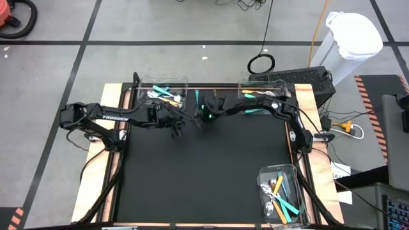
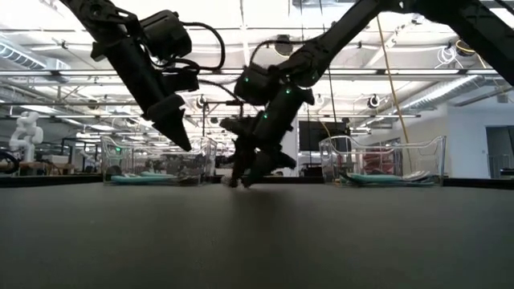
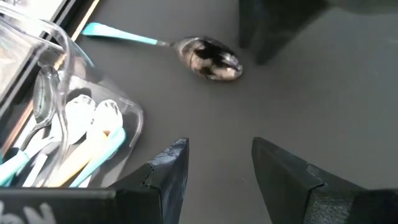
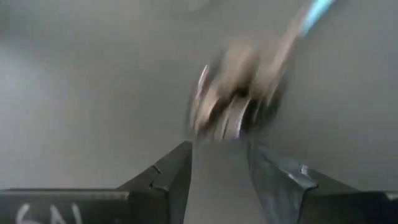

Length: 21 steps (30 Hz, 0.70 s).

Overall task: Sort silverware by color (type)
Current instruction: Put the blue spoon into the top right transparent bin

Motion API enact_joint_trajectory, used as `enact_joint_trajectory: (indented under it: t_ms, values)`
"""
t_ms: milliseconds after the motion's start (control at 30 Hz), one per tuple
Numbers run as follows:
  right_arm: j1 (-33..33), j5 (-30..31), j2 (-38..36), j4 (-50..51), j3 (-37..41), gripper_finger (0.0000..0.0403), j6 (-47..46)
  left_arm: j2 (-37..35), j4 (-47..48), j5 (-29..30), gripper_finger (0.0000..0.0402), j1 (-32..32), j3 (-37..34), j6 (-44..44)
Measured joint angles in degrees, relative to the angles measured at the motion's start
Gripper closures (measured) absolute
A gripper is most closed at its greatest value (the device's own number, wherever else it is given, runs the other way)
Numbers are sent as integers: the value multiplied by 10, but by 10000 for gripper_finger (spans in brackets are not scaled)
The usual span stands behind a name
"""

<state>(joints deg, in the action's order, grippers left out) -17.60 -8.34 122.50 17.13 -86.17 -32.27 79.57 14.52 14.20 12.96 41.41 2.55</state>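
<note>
A spoon with a silver bowl (image 3: 210,59) and a thin teal handle (image 3: 121,34) lies flat on the black mat. In the right wrist view it shows blurred (image 4: 233,102), just beyond the fingertips. My right gripper (image 4: 217,155) is open and slants down at the spoon's bowl, its tips close to the mat (image 2: 241,181). My left gripper (image 3: 217,162) hangs open above the mat (image 2: 181,140), beside the far left bin (image 1: 163,94). Nothing is between its fingers.
The clear far left bin (image 3: 68,56) holds several white, teal and yellow-handled spoons. A second clear bin (image 1: 259,96) stands at the far right, and a third (image 1: 281,191) at the near right holds mixed silverware. The middle of the mat (image 1: 204,172) is bare.
</note>
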Motion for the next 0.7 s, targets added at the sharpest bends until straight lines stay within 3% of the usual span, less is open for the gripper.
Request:
enact_joint_trajectory:
  t_ms: [100,200,300,500,600,700]
  values:
    - [31,-60,-10,21,0,250,13,0,1,0,221,-1,0,0]
    - [62,-53,-26,29,1,250,32,0,-3,0,221,-1,0,0]
    - [77,14,-44,9,1,250,40,0,-11,0,221,-1,0,-1]
    - [65,222,-46,-18,1,250,-1,1,-46,2,221,-1,0,-6]
    - [46,245,-44,-26,0,250,-25,12,-56,2,221,-1,0,-18]
    - [29,216,-36,-38,0,250,-46,24,-58,2,221,-1,0,-15]
